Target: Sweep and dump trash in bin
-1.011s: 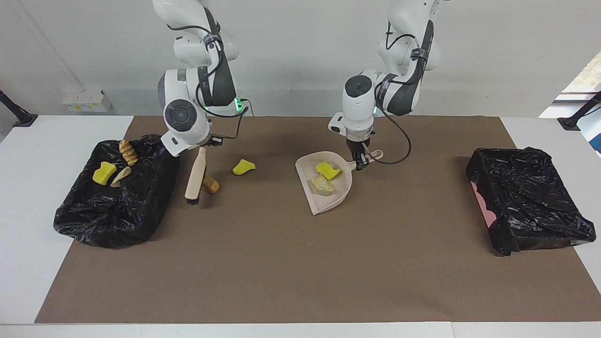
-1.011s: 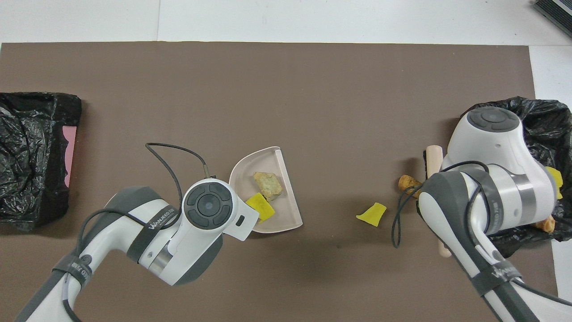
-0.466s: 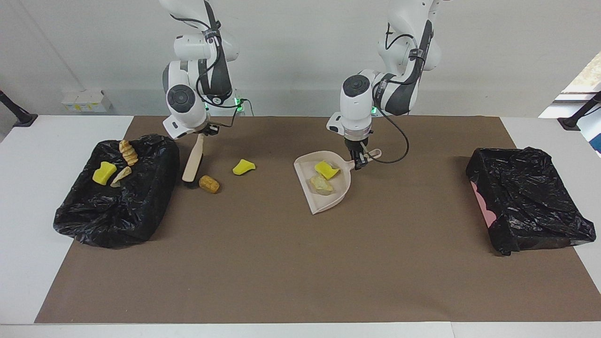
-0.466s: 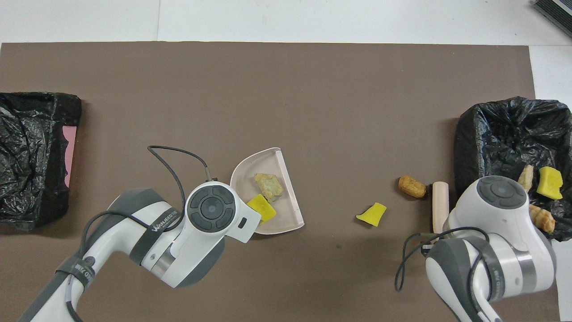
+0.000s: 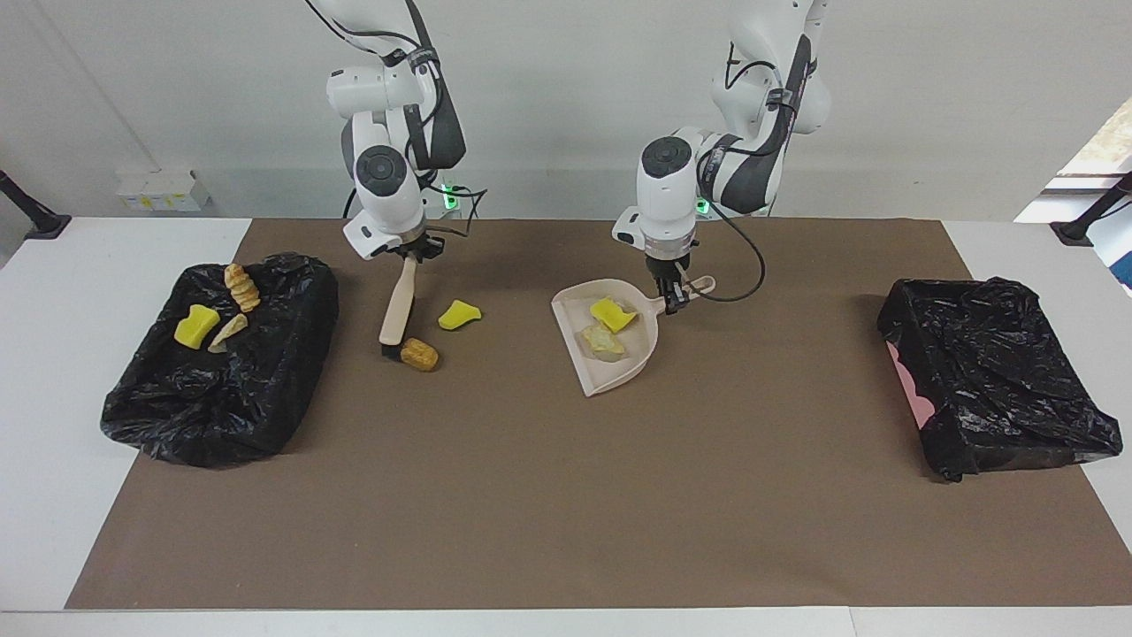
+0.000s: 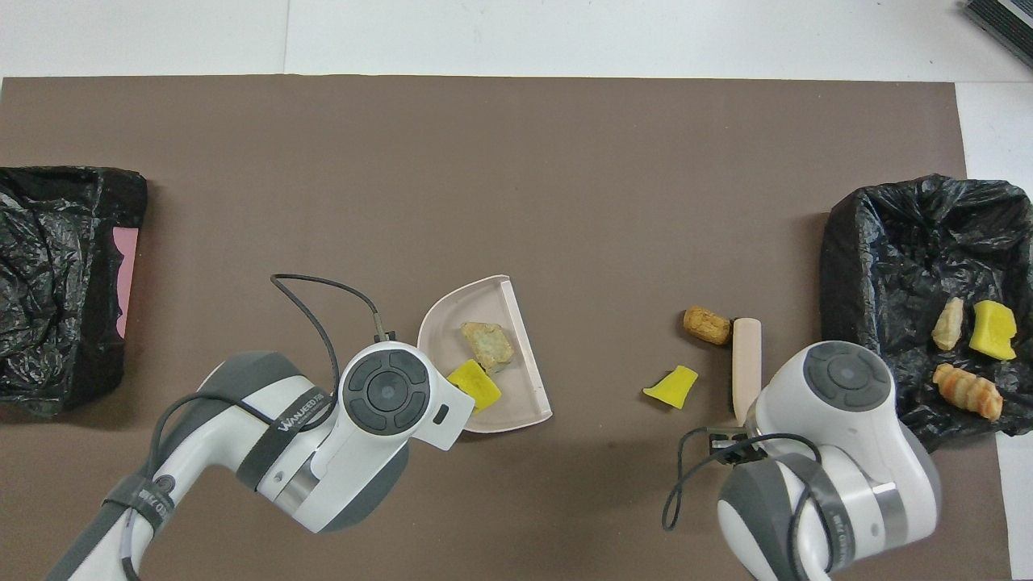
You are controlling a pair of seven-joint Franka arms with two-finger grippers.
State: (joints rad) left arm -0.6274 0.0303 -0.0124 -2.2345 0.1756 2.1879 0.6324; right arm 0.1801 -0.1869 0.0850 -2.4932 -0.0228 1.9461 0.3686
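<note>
While the right gripper (image 5: 409, 257) stays clamped on the brush (image 5: 397, 305), it has swept across from the bin (image 5: 221, 354), nudging the brown lump (image 5: 419, 355) toward the dustpan (image 5: 610, 354). That lump touches the bristle end; a yellow chunk (image 5: 459, 314) lies between brush and dustpan. The left gripper (image 5: 674, 296) grips the dustpan's handle, two pieces inside.
</note>
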